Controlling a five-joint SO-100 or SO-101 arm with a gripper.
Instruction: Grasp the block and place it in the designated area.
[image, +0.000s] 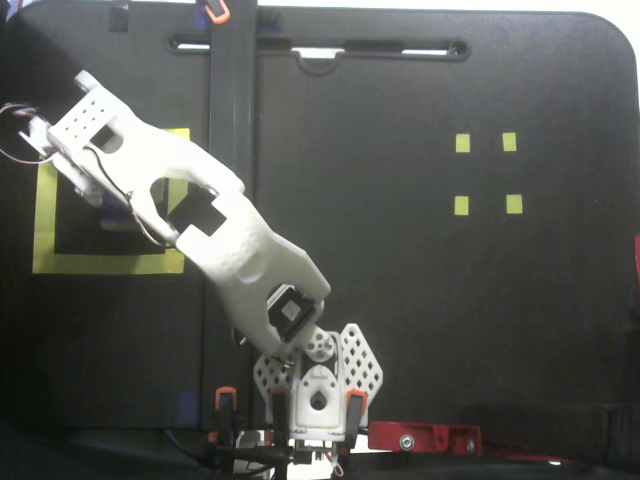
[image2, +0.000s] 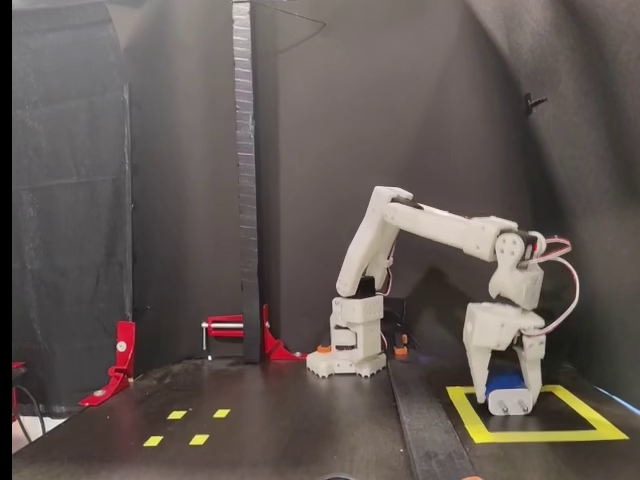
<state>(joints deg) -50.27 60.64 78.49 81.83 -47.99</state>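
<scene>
Gripper (image2: 508, 396): white printed plastic, angular, fingers pinching block (image2: 505, 382) between them, tips pointing down. Block: dark blue, glossy, rounded; two prongs discernible. Block sat low between fingers, above black interior of designated area (image2: 478, 425), contact with floor uncertain. Area: square of wide yellow tape, matte. Grip judged kept for controlled set-down inside outline. Overhead fixed view: arm (image: 210, 235) covered block, reached over tape square (image: 45, 225).
</scene>
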